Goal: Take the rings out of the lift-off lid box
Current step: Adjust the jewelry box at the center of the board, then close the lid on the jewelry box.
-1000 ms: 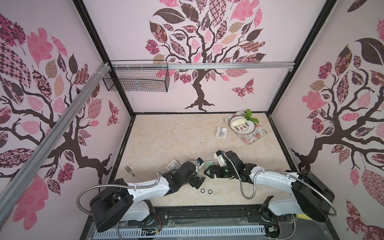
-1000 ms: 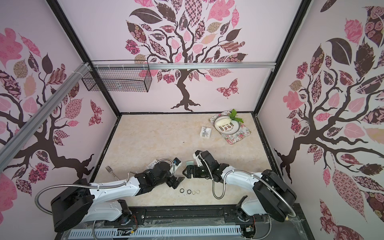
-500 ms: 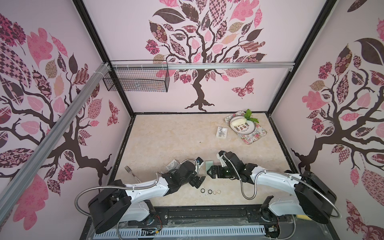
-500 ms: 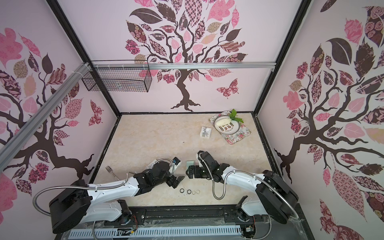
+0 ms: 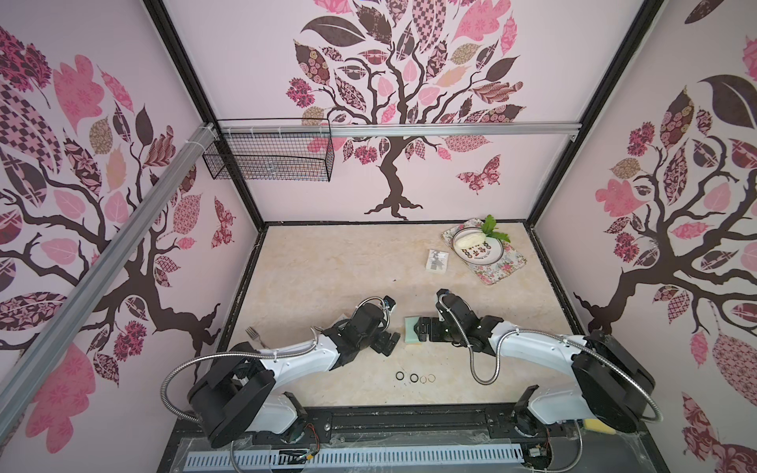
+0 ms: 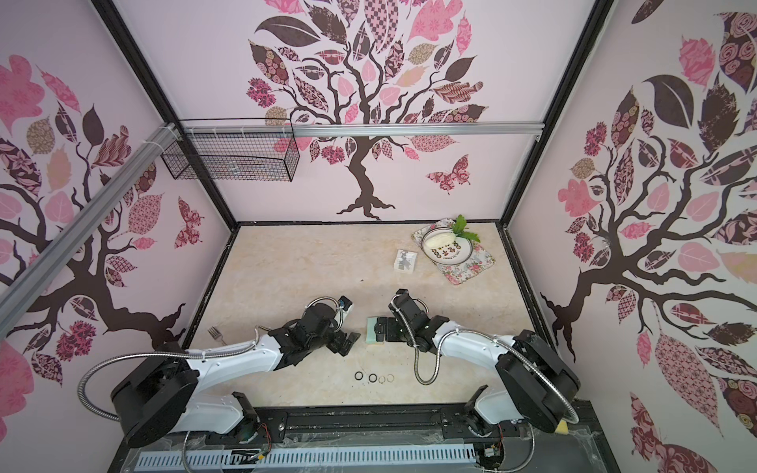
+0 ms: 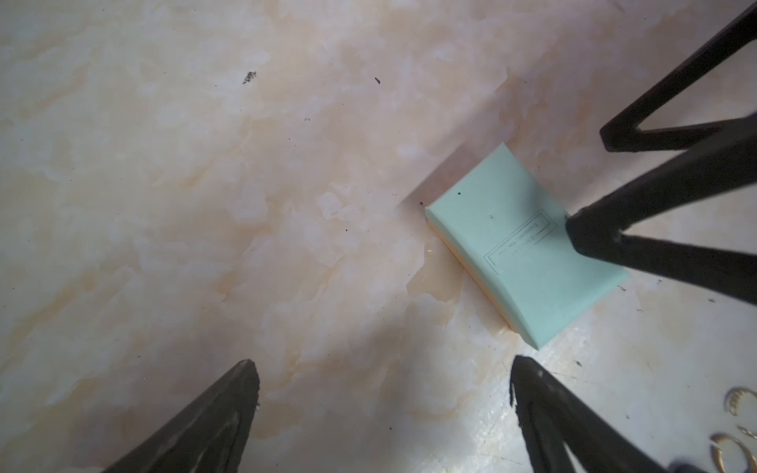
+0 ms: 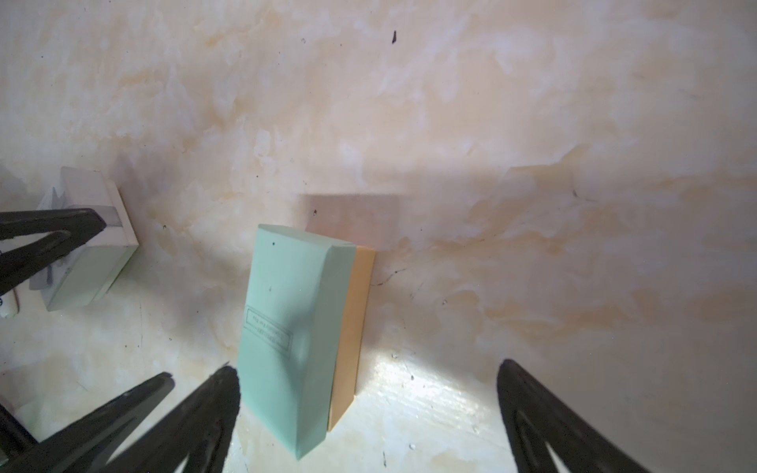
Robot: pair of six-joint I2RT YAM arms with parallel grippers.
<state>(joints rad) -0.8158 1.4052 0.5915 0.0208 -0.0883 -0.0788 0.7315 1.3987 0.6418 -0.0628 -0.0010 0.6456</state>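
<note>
**Item: rings** (image 5: 414,377). Four are on show in a short row on the worktop (image 5: 327,262), at lower centre of both top views. The two on the left are dark and the two on the right are pale. No others are visible.

**Container: lift-off lid box** (image 5: 411,332). It sits just above the row, at mid-frame. The mint lid (image 8: 286,311) is seated over the tan base (image 8: 352,327), so the inside is hidden.

**Handling, as judged:** The rings look rigid, very light and smooth, and apt to skate or roll. Pinch each one across its band from straight above. The box looks like light card. Grip the lid by its long side walls and hold the base down.

**Left pincer** (image 7: 381,376): spread wide and empty, beside the box.

**Right pincer** (image 8: 366,372): spread wide, holding nothing. It stands over the box, with one fingertip (image 7: 581,233) at the lid's edge.
</note>
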